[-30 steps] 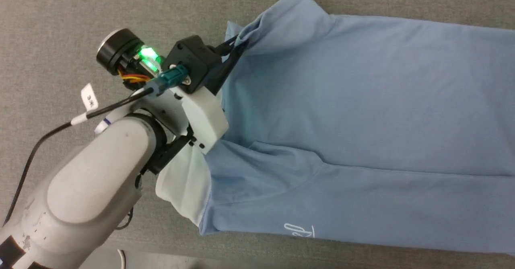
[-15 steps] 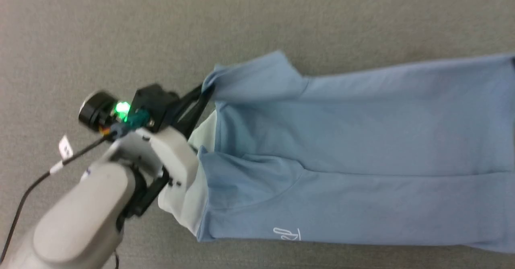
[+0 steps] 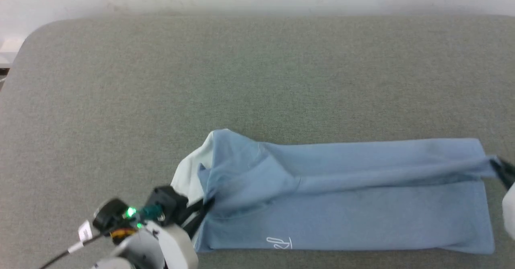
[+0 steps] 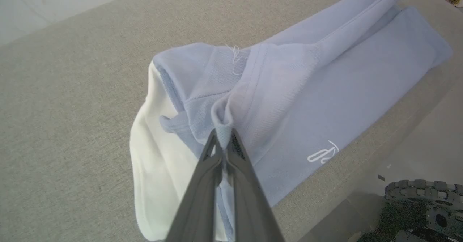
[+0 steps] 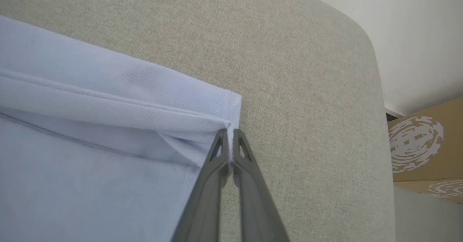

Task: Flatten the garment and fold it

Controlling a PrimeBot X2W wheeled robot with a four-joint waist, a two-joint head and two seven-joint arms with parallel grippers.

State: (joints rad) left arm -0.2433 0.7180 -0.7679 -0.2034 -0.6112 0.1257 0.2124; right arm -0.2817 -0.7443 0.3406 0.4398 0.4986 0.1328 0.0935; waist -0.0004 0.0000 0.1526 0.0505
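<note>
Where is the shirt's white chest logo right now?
In the head view, the logo lies on the garment by its near edge, just right of the left gripper.

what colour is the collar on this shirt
White; the collar stands out from the light blue garment, clearest in the left wrist view.

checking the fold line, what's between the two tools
In the head view the light blue knit polo shirt spans it: a folded-over band of fabric runs from the left tool to the right tool, both shut on it.
</note>
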